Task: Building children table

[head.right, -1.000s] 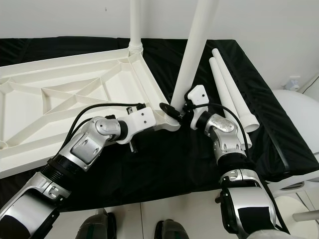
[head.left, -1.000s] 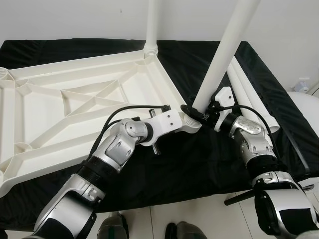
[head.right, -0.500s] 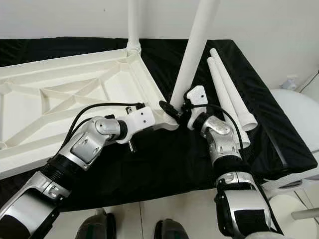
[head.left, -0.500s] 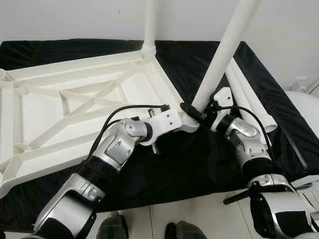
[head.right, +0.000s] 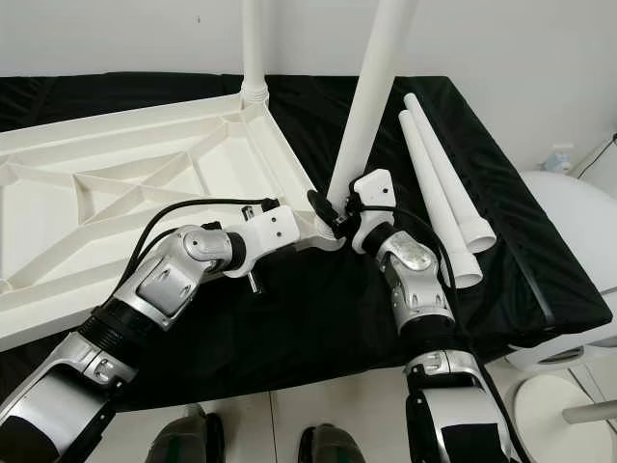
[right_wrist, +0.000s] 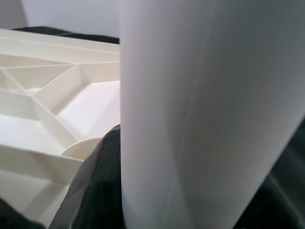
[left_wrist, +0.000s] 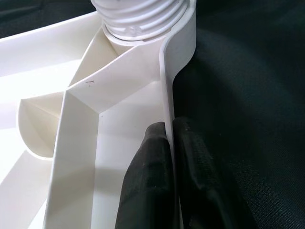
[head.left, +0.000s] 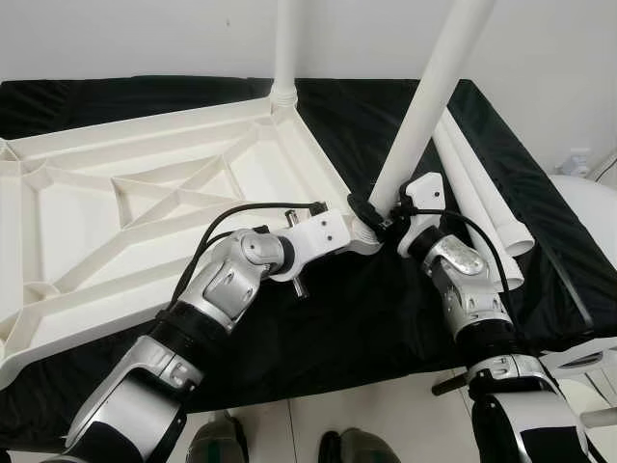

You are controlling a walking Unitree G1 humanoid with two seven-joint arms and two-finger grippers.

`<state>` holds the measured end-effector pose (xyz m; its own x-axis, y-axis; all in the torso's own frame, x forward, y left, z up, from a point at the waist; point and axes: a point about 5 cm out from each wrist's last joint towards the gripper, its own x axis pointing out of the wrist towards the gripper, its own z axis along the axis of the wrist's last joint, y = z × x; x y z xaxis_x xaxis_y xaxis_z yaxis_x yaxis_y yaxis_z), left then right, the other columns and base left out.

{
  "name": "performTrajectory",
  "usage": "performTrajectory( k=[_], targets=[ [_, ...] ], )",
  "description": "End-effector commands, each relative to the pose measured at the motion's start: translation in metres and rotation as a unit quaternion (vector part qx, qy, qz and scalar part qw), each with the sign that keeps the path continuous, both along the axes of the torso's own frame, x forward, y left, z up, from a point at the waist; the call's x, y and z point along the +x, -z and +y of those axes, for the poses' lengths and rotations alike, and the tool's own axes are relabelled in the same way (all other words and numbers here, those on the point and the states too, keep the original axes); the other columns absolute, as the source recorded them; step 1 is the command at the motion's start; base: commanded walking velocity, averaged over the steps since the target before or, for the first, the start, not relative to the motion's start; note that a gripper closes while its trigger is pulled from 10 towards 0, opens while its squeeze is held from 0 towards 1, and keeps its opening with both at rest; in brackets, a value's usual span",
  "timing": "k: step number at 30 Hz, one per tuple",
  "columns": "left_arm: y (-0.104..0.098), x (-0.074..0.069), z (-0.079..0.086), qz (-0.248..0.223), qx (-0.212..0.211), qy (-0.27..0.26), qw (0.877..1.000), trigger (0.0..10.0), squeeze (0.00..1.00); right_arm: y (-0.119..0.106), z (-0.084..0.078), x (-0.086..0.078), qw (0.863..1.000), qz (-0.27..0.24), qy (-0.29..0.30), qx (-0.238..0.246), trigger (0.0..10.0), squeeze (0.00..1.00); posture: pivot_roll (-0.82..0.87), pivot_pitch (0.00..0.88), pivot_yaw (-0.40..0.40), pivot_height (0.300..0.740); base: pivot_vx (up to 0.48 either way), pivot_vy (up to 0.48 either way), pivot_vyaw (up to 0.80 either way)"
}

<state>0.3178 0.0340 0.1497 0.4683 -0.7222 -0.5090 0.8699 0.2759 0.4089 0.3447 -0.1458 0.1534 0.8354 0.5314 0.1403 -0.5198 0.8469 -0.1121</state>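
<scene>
The white table top [head.left: 145, 193] lies upside down on a black cloth. One white leg [head.left: 285, 39] stands upright in its far corner. A second leg [head.left: 429, 96] leans over the near right corner socket [left_wrist: 143, 19], with my right gripper [head.left: 376, 214] shut on its lower end. In the right wrist view the leg [right_wrist: 205, 109] is close up with a black finger [right_wrist: 95, 191] against it. My left gripper [left_wrist: 171, 176] is shut on the table top's rim [left_wrist: 167, 95] just beside that socket.
Two loose white legs [head.right: 439, 183] lie side by side on the cloth to the right. A white rounded object [head.left: 588, 193] stands past the table's right edge. My feet [head.left: 222, 449] are at the cloth's front edge.
My right forearm has swung in to the left and the held leg leans about as before. The left gripper keeps its hold on the rim. The camera has shifted slightly.
</scene>
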Motion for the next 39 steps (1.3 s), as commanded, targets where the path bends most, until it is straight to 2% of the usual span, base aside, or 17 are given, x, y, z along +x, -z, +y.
performTrajectory(
  k=[1, 6, 12, 15, 25, 32, 39],
  targets=[
    [-0.003, -0.005, -0.009, -0.011, -0.007, 0.021, 1.0, 10.0, 0.0, 0.006, 0.003, -0.003, 1.0, 0.013, 0.016, 0.002, 10.0, 0.0, 0.0, 0.068, -0.038, 0.74, 0.0, 0.0, 0.0],
    [-0.003, -0.006, -0.009, -0.01, -0.006, 0.021, 1.0, 10.0, 0.0, 0.006, 0.01, -0.007, 0.999, 0.008, 0.036, 0.014, 10.0, 0.0, 0.0, 0.067, -0.039, 0.74, 0.0, 0.0, 0.0],
    [-0.002, -0.006, -0.01, -0.01, -0.006, 0.023, 1.0, 10.0, 0.0, 0.007, 0.025, -0.013, 0.994, 0.016, 0.099, 0.052, 10.0, 0.0, 0.0, 0.058, -0.044, 0.74, 0.0, 0.0, 0.0],
    [-0.002, -0.006, -0.01, -0.01, -0.006, 0.023, 1.0, 10.0, 0.0, 0.007, 0.027, -0.014, 0.992, 0.016, 0.107, 0.058, 10.0, 0.0, 0.0, 0.057, -0.044, 0.74, 0.0, 0.0, 0.0],
    [-0.001, -0.007, -0.012, -0.011, -0.006, 0.024, 1.0, 10.0, 0.0, 0.005, 0.042, -0.023, 0.974, 0.024, 0.214, 0.072, 10.0, 0.0, 0.0, 0.042, -0.055, 0.74, 0.0, 0.0, 0.0],
    [-0.001, -0.007, -0.012, -0.012, -0.006, 0.024, 1.0, 10.0, 0.0, 0.005, 0.052, -0.029, 0.972, 0.023, 0.221, 0.07, 10.0, 0.0, 0.0, 0.034, -0.061, 0.74, 0.0, 0.0, 0.0],
    [-0.001, -0.007, -0.012, -0.013, -0.006, 0.025, 1.0, 10.0, 0.0, 0.002, 0.045, -0.029, 0.972, 0.017, 0.222, 0.071, 10.0, 0.0, 0.0, 0.031, -0.062, 0.74, 0.0, 0.0, 0.0]
  ],
)
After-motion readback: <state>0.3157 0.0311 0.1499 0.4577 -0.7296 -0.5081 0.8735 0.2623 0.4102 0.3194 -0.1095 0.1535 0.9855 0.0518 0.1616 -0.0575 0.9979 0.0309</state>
